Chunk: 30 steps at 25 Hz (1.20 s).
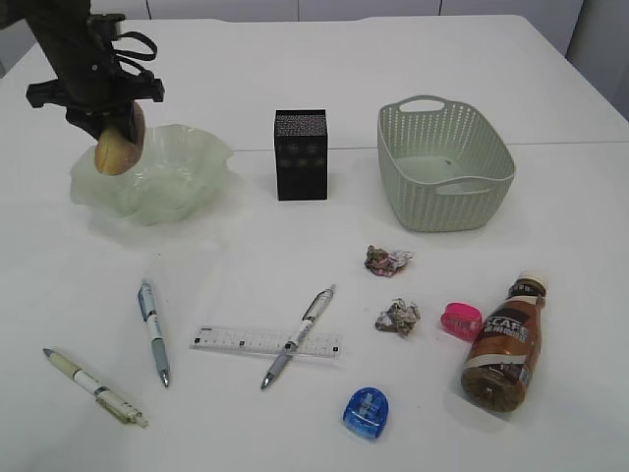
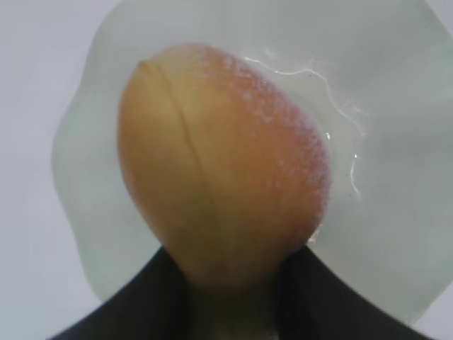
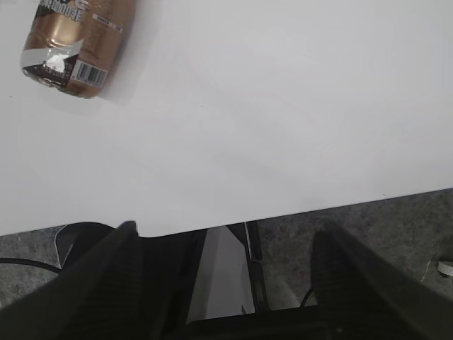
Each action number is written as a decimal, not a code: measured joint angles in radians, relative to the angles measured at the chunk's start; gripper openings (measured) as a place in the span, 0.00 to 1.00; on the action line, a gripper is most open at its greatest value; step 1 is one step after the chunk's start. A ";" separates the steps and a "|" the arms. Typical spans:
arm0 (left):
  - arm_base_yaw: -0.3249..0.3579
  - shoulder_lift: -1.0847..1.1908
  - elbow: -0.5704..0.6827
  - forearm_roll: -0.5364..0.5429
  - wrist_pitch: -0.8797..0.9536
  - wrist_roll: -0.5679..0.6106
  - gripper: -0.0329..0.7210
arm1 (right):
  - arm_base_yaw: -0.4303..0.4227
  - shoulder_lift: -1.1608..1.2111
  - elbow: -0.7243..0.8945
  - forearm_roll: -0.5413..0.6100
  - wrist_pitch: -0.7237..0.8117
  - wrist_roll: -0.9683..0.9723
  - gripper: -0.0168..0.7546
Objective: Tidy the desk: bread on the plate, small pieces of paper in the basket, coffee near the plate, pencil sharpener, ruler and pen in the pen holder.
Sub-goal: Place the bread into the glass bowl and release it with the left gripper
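Bread (image 2: 219, 170): soft, light, crushable roll; pinched at its upper end by left gripper (image 1: 110, 123), plate (image 1: 187, 157) beneath the jaws. Right gripper (image 3: 226, 241): jaws spread, empty.

The bread (image 1: 116, 149), an oval golden-brown roll dusted with sugar, hangs in the left claw (image 1: 110, 130) over the left rim of the plate (image 1: 187, 157), a pale green, wavy-edged glass dish. The black pen holder (image 1: 301, 154) stands upright between plate and basket (image 1: 444, 165), a pale green woven tub with handles. Two crumpled papers (image 1: 388, 260) (image 1: 397, 317) lie in front of the basket. A pink sharpener (image 1: 461, 321) lies just beside the coffee (image 1: 505, 343), a brown bottle lying on its side; a blue sharpener (image 1: 367, 412) lies nearer the front. The clear ruler (image 1: 236, 341) lies flat with one pen (image 1: 298, 335) across it; two more pens (image 1: 153, 331) (image 1: 94, 385) lie to its left.
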 joint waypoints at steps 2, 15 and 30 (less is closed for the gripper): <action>0.000 0.012 -0.006 -0.010 0.002 0.000 0.36 | 0.000 0.000 0.000 -0.002 0.000 0.000 0.77; 0.000 0.035 -0.006 -0.027 0.002 0.000 0.79 | 0.000 0.000 0.000 -0.005 0.000 0.000 0.77; 0.000 0.035 -0.015 -0.030 -0.012 0.000 0.85 | 0.000 0.000 0.000 -0.005 0.000 0.000 0.77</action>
